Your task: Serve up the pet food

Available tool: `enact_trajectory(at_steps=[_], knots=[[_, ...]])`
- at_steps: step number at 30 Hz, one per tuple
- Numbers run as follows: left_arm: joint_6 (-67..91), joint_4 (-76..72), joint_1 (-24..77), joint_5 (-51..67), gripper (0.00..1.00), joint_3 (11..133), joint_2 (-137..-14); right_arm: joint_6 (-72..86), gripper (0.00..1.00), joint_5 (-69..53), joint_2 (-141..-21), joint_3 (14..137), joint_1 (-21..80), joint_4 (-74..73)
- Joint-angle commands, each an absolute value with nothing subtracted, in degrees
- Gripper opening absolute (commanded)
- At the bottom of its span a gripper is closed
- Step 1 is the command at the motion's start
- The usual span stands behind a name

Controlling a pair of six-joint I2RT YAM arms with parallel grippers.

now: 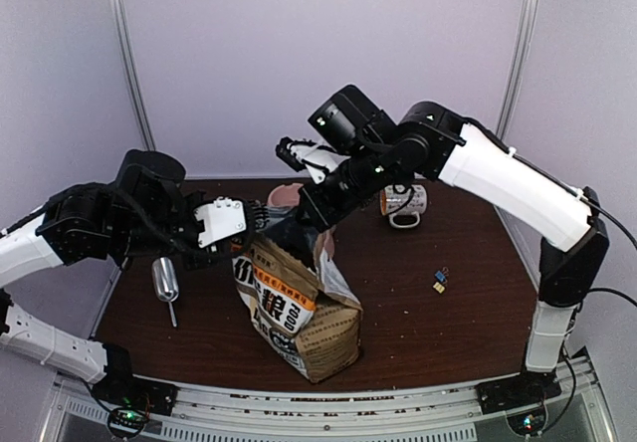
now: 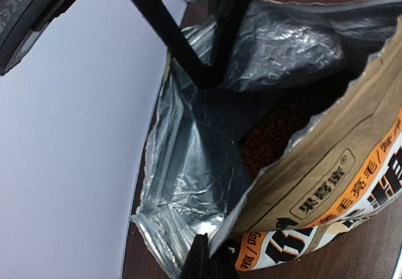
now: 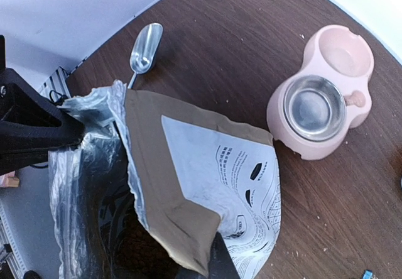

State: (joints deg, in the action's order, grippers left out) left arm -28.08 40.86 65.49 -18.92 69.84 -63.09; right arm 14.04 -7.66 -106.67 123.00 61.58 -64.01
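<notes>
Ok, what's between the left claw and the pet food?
Crinkled silver lining of the bag, running from the left claw at the rim to the pet food; the left wrist view shows it.

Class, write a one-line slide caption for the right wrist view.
Torn-open food bag stands on the brown table, metal scoop and empty pink double bowl beside it.
</notes>
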Motion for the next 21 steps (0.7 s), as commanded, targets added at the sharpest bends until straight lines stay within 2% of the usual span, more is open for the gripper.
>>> enact_trajectory(at_steps=[1, 6, 8, 10, 12, 13, 14, 16, 18, 21], knots=[[-26.37, 34.26, 61.34, -23.53, 0.0, 68.7, -57.32, 15.98, 0.0, -7.47, -107.85, 131.51, 62.05, -51.69], [-25.65, 35.49, 61.1, -22.88, 0.0, 68.02, -57.62, 15.78, 0.0, -3.8, -110.01, 132.49, 61.91, -48.72], [-24.37, 35.59, 61.08, -22.62, 0.01, 67.5, -57.7, 15.41, 0.1, -5.18, -110.1, 131.7, 61.88, -47.02], [-22.68, 35.41, 61.08, -22.21, 0.17, 66.97, -57.21, 15.04, 0.25, -6.27, -110.01, 131.25, 61.94, -45.93], [-20.94, 34.56, 61.08, -20.71, 0.26, 66.09, -55.58, 14.27, 0.41, -6.9, -109.68, 131.09, 61.92, -45.52], [-20.0, 33.75, 61.08, -19.8, 0.35, 65.61, -54.62, 13.86, 0.5, -6.95, -109.24, 130.9, 61.88, -45.46], [-18.74, 32.6, 61.08, -19.23, 0.5, 65.0, -53.42, 13.4, 0.54, -6.76, -108.68, 130.57, 61.88, -45.32], [-15.59, 30.45, 61.08, -17.55, 0.67, 64.08, -50.99, 12.6, 0.65, -5.98, -106.28, 129.13, 61.88, -44.67], [-11.53, 28.67, 61.09, -15.93, 0.77, 63.5, -48.71, 11.96, 0.71, -5.05, -103.18, 126.36, 61.71, -43.35], [-3.44, 27.89, 60.95, -16.63, 0.84, 64.05, -46.79, 11.39, 0.77, -3.28, -96.99, 119.61, 61.37, -40.6]])
